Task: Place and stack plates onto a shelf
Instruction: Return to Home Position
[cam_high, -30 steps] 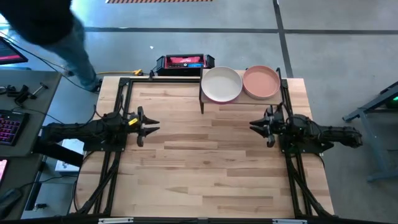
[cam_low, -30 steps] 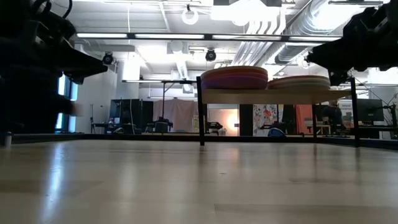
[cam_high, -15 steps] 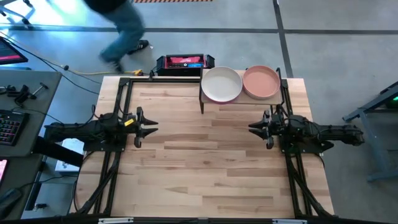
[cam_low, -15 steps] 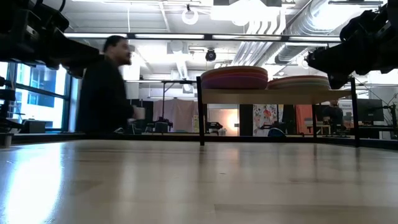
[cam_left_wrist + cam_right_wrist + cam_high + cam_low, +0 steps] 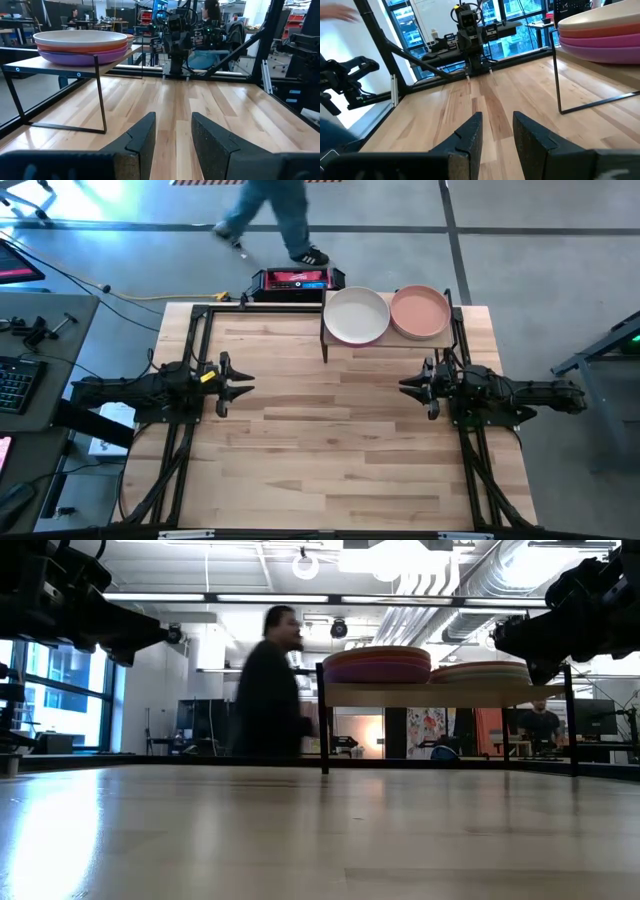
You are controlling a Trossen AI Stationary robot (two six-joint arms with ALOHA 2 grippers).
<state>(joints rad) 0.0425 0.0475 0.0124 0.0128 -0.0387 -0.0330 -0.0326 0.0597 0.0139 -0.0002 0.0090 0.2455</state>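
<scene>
The shelf (image 5: 340, 341), a light-wood board on thin black legs, stands at the table's far edge, right of centre. Two stacks of plates rest on it: one topped by a cream plate (image 5: 356, 314), one by a pale pink plate (image 5: 419, 311). In the left wrist view the cream-topped stack (image 5: 80, 47) shows orange and purple plates below. The right wrist view shows a stack (image 5: 600, 34) with a pale plate over orange and magenta ones. My left gripper (image 5: 238, 383) hovers open over the table's left side. My right gripper (image 5: 412, 385) hovers open near the right edge, in front of the shelf.
A red and black box (image 5: 296, 280) sits on the floor behind the table's far edge. A person (image 5: 270, 690) walks past behind the table. Black frame rails (image 5: 195, 360) run along both sides. Bare tabletop (image 5: 330, 430) lies between the grippers.
Both arms have moved slightly. The person beyond the far edge has walked from the left toward the right, passing behind the table.
</scene>
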